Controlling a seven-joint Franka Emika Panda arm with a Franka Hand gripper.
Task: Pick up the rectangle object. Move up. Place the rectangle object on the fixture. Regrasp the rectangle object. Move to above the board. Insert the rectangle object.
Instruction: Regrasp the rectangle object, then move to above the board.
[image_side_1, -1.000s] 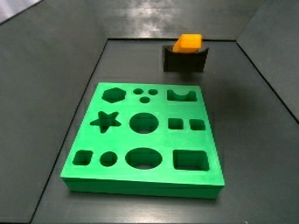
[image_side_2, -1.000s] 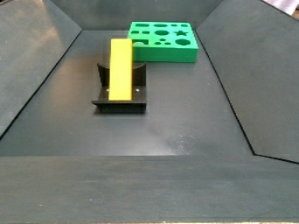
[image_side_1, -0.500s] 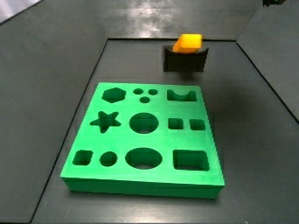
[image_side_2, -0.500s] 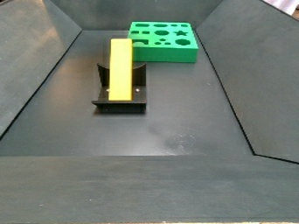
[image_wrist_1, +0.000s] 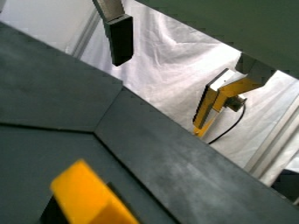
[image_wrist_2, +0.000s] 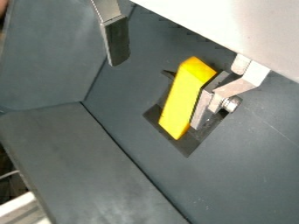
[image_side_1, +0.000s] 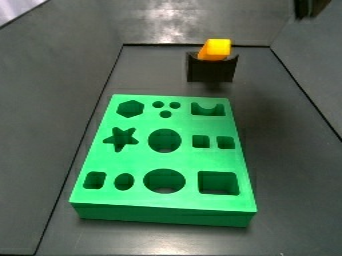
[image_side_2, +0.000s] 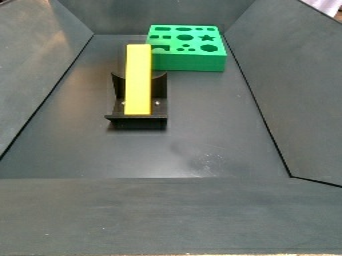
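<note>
We saw the green board (image_side_1: 167, 155) flat on the dark floor, well apart from the gripper (image_wrist_2: 163, 48). The fixture (image_side_2: 136, 104) stood beyond the board in a side view, below the gripper and apart from it. The rectangle object (image_side_2: 138, 76) sat tilted in the fixture, sticking out of it only at its upper end. The gripper was raised above the floor. Both wrist views showed a dark pad on one silver finger (image_wrist_1: 118, 37), and nothing was between the fingers. The jaws stood wide apart, released, with the yellow block (image_wrist_2: 184, 96) lying far under them.
</note>
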